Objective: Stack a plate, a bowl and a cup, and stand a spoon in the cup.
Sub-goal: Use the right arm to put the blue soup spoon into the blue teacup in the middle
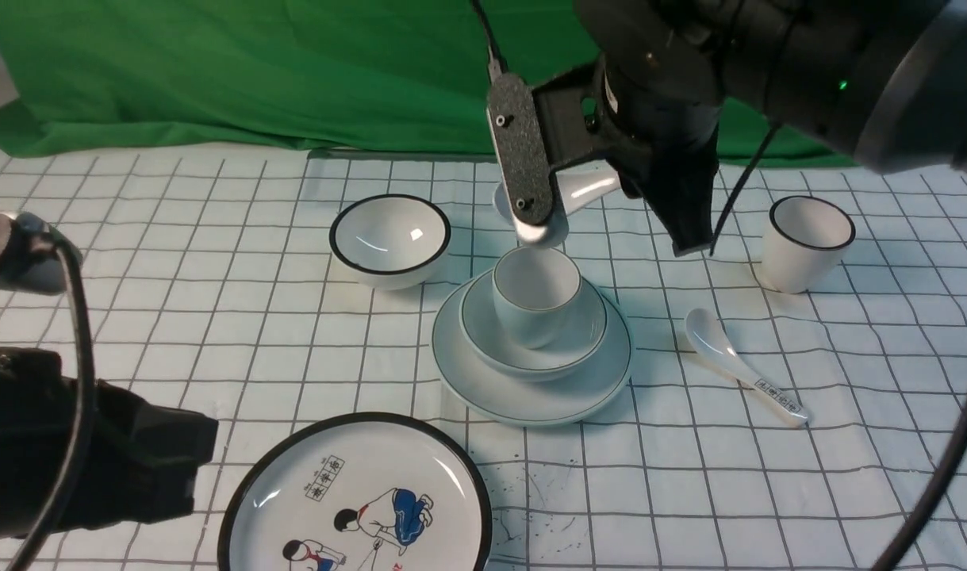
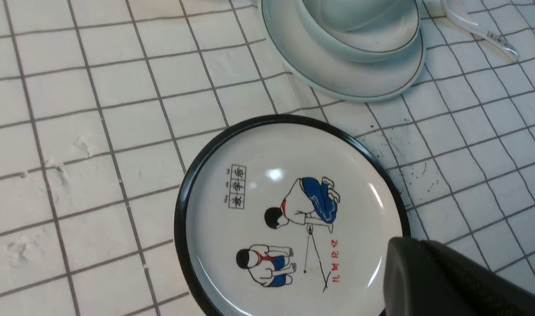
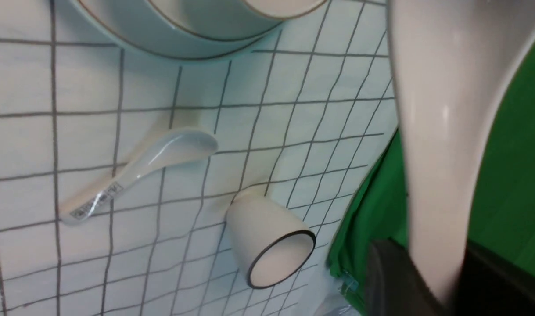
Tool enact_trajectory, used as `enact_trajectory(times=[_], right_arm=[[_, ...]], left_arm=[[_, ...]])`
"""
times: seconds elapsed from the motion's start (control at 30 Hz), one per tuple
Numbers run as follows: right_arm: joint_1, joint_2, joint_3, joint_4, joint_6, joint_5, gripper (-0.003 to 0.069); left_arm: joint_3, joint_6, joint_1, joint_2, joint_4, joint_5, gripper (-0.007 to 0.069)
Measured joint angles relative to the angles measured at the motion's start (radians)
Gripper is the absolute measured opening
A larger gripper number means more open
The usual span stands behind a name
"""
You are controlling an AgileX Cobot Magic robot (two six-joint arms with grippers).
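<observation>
The plate (image 1: 483, 388) lies mid-table with the bowl (image 1: 483, 337) on it and the cup (image 1: 535, 297) upright in the bowl. My right gripper (image 1: 606, 226) hangs above and behind the cup, shut on the plain white spoon (image 1: 590, 189). The spoon's scoop end hangs just above the cup's far rim. In the right wrist view the spoon (image 3: 438, 109) runs out from between the fingers (image 3: 390, 281). My left gripper (image 1: 134, 460) is held well above the table at the near left; in its wrist view the fingers (image 2: 407, 272) lie together, empty.
A black-rimmed bowl (image 1: 389, 238) stands left of the stack. A black-rimmed cup (image 1: 804, 242) stands far right. A spoon with a printed handle (image 1: 741, 365) lies right of the plate. The cartoon plate (image 1: 356, 500) is near the front edge. A green cloth hangs behind.
</observation>
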State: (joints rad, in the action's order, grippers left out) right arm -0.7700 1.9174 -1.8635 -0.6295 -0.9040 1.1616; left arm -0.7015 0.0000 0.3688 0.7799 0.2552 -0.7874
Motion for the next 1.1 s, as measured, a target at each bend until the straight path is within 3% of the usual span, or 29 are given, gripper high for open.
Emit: enact_trajectory(times=[0.57,0.77,1.1], right_arm=[[-0.004,0.124,0.002,-0.08,-0.029,0.0,0.0176],[0.047,0.154,0.002,-0.137,-0.029,-0.009,0.0176],[0.05,0.183,0.002,-0.175,-0.029,-0.049,0.0176]], left_arm=[[0.003,0.082,0.0,0.0,0.0,-0.004,0.0002],[0.075,0.087,0.0,0.0,0.0,0.066,0.0002],[0.135,0.09,0.0,0.0,0.02,0.137,0.0002]])
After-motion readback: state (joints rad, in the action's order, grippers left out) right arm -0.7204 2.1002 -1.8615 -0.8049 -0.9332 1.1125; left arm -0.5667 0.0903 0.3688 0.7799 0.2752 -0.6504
